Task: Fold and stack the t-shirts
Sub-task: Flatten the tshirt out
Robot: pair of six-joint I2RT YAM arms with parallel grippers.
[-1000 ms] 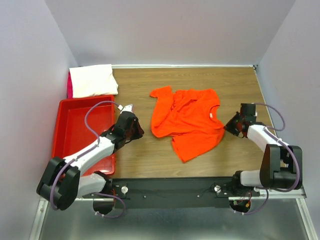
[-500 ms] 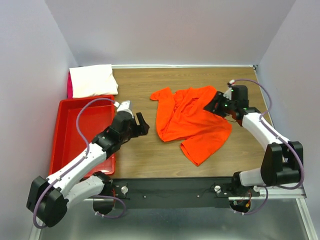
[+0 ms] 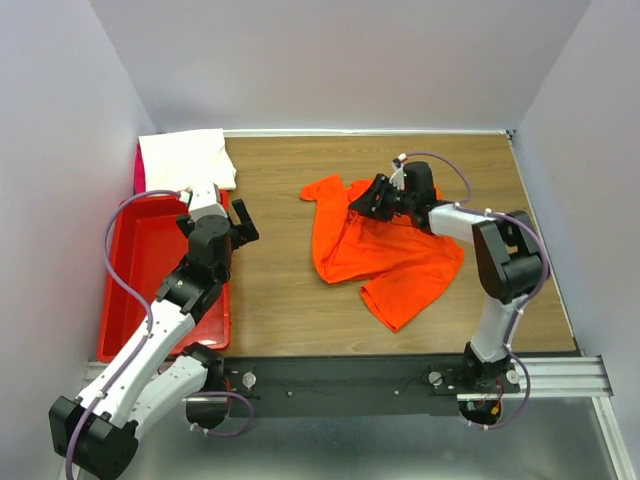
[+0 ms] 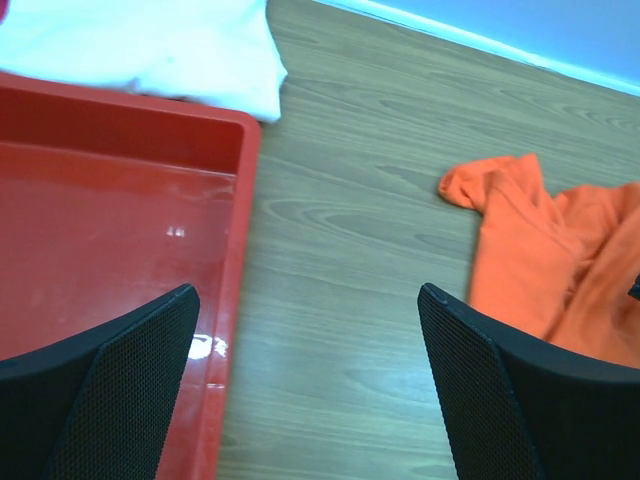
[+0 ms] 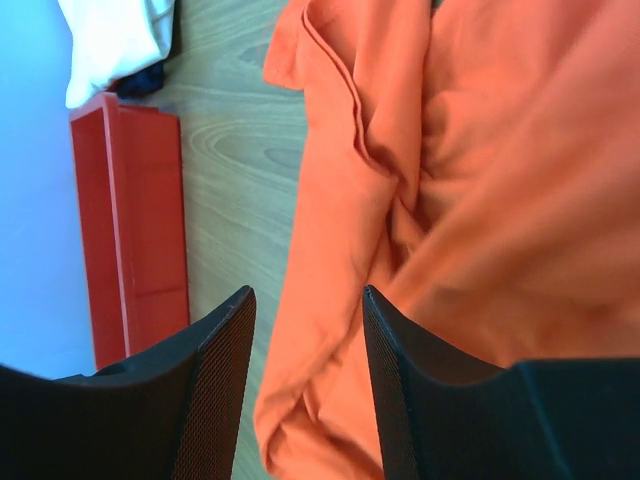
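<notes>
The orange t-shirt (image 3: 390, 250) lies crumpled on the wooden table, one sleeve (image 4: 495, 185) pointing left. My right gripper (image 3: 372, 197) hovers over its upper middle. In the right wrist view it (image 5: 305, 370) is open, with rumpled orange cloth (image 5: 450, 150) showing in the gap below its fingers. A folded white t-shirt (image 3: 185, 160) rests at the back left, a pink edge (image 3: 139, 172) peeking from under it. My left gripper (image 3: 230, 215) stands wide open (image 4: 310, 385) over the bin's right wall, holding nothing.
A red plastic bin (image 3: 150, 290) sits along the left side, its right rim (image 4: 245, 200) beneath my left gripper. It also shows in the right wrist view as a red bin (image 5: 140, 220) below the white shirt (image 5: 115, 40). Grey walls enclose the table.
Both grippers have opened. The right arm swung left and back over the orange shirt, which shifted. The left arm reached back toward the bin's far right corner.
</notes>
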